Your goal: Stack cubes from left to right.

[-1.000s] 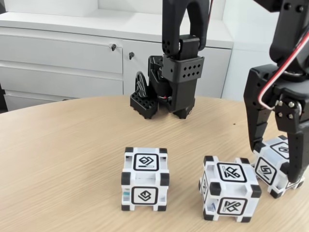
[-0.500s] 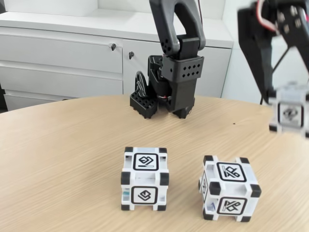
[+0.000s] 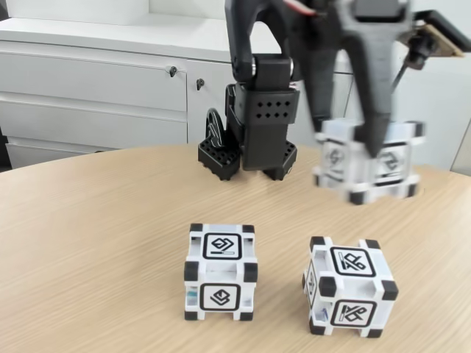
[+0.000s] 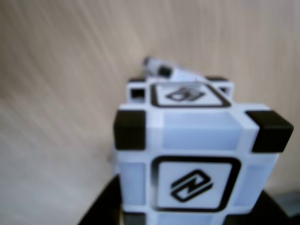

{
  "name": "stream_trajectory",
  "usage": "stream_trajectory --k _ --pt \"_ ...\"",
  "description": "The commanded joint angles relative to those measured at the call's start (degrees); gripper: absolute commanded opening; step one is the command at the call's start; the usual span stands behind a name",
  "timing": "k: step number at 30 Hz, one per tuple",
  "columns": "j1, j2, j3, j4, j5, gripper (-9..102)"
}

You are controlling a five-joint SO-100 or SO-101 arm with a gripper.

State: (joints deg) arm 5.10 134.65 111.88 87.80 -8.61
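Above the worktop, a lifted cube rode between the arm's fingers.

Seen from the fixed view, the gripper (image 3: pixel 366 147) was clamped on the carried cube (image 3: pixel 366 163), which hung blurred in the air, up and right of the left cube (image 3: pixel 220 272) and over the far side of the right cube (image 3: pixel 349 287); both of those rested on the worktop (image 3: pixel 88 243), near each other but apart. It was probably held high to clear the resting pair on its way to stacking. Seen from the wrist view, the carried cube (image 4: pixel 197 159) loomed close above blurred wood, with dark fingers (image 4: pixel 101 211) at its lower edges.
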Motion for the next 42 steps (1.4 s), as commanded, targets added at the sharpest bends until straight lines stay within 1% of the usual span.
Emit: stream_trajectory --k 1,7,18,27,33,42 --pt "6.2 0.4 -0.5 0.1 -0.9 0" --pt "14.1 0.2 -0.4 -0.1 -1.3 0" --pt "22.1 -9.8 -0.4 -0.9 -2.5 0" --pt "23.5 -9.1 -1.3 -0.9 -1.7 0" --pt "30.1 -10.1 -1.3 -0.9 -3.2 0" --pt "29.4 -10.3 -0.6 -1.0 -3.6 0"
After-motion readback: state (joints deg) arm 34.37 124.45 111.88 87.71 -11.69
